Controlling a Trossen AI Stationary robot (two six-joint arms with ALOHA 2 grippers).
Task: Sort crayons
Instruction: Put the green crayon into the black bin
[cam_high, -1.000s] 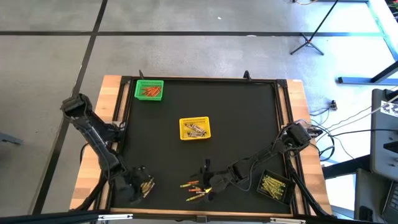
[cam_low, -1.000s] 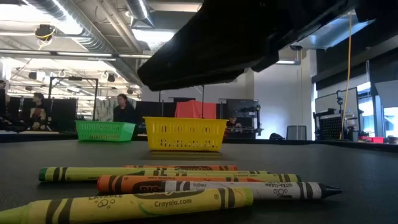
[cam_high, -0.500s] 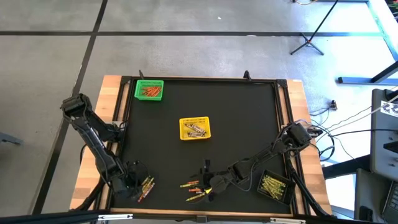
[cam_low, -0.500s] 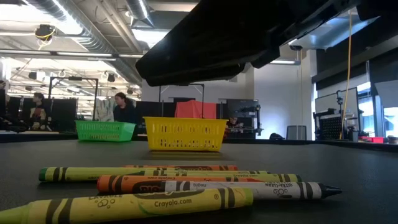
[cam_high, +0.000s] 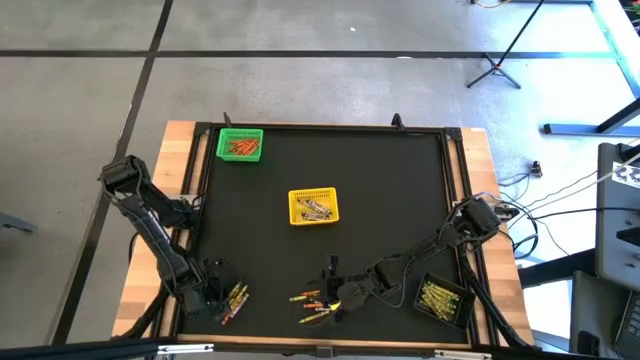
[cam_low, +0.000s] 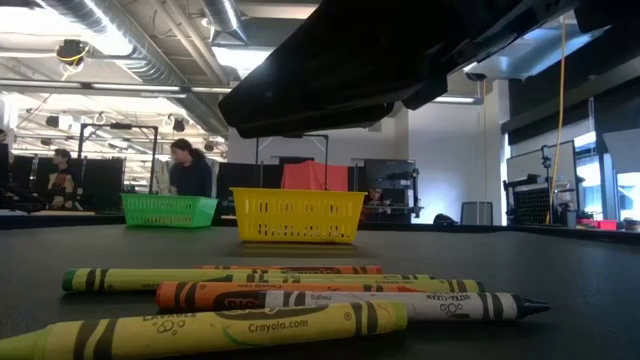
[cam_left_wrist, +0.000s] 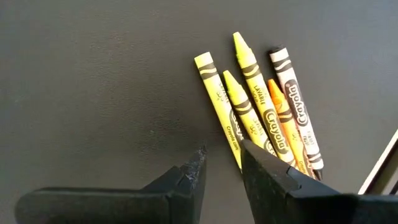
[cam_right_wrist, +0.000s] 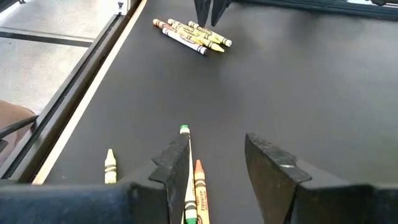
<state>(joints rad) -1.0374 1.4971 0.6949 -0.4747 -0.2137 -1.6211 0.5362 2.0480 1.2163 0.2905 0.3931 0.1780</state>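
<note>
At the left edge of the black table mat (cam_high: 390, 200) we see the left arm reaching down to the near-left corner, where the left gripper (cam_left_wrist: 221, 165) hangs low over the mat with its two dark fingers a narrow gap apart and nothing between them. Just beyond its fingertips lies a small cluster of thin paper-wrapped wax crayons (cam_left_wrist: 261, 112), yellow, orange and one with a black tip, side by side and touching on the mat. From above, this cluster (cam_high: 233, 300) sits right beside the gripper.

Farther in, at the far-left corner, stands a small green mesh basket (cam_high: 240, 144) with orange sticks inside. Near the middle of the mat is a small yellow mesh basket (cam_high: 313, 206) holding a few more sticks.

Toward the near edge at centre, a second scatter of loose crayons (cam_high: 315, 305) lies on the mat. The right gripper (cam_right_wrist: 214, 155) hovers over them, fingers parted and empty, with a green-tipped crayon (cam_right_wrist: 186, 171) and an orange one just at one finger.

At the near-right corner sits a small black mesh basket (cam_high: 442, 300) filled with yellowish sticks.
</note>
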